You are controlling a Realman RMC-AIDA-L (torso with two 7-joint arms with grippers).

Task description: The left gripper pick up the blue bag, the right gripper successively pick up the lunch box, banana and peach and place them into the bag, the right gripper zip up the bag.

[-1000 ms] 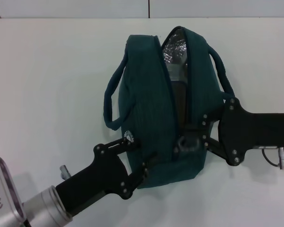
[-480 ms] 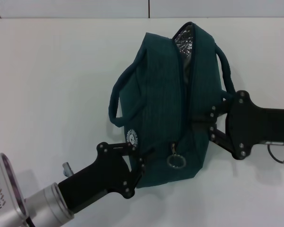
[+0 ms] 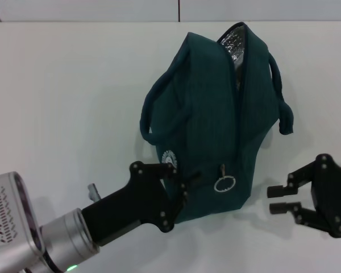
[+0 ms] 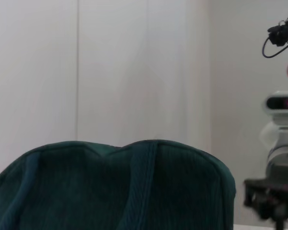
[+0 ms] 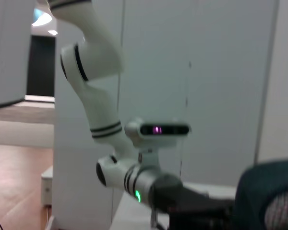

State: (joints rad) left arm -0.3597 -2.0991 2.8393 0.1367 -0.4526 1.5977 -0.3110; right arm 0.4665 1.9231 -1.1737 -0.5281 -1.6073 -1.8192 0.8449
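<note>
Blue bag [image 3: 207,119] stands on the white bench [image 3: 62,96], roughly centre, leaning toward the robot's right. Zipper drawn along most of its length; ring pull [image 3: 224,183] hangs at the near end, while the far end gapes and shows a wedge of silver lining [image 3: 234,44]. One rolled handle [image 3: 156,108] loops out on the robot's left side, the other [image 3: 278,94] droops on the right.

Left gripper [image 3: 179,190] — jaws closed on the bag's near lower corner, just below the small round white logo [image 3: 169,157]. Silver wrist [image 3: 62,242] with a green light runs off toward the near-left corner of the head view.

Right gripper [image 3: 277,200] sits near the bag's right lower edge, apart from it, a strip of bare bench between. Jaws barely parted, holding nothing, fingertips pointing toward the bag.

Open bench on the robot's left of the bag and beyond it up to the far edge, where the wall [image 3: 176,10] begins. Right of the bag, bench is bare past the drooping handle.

Left wrist view: bag's rounded top fills the lower part, a handle running up its middle.
</note>
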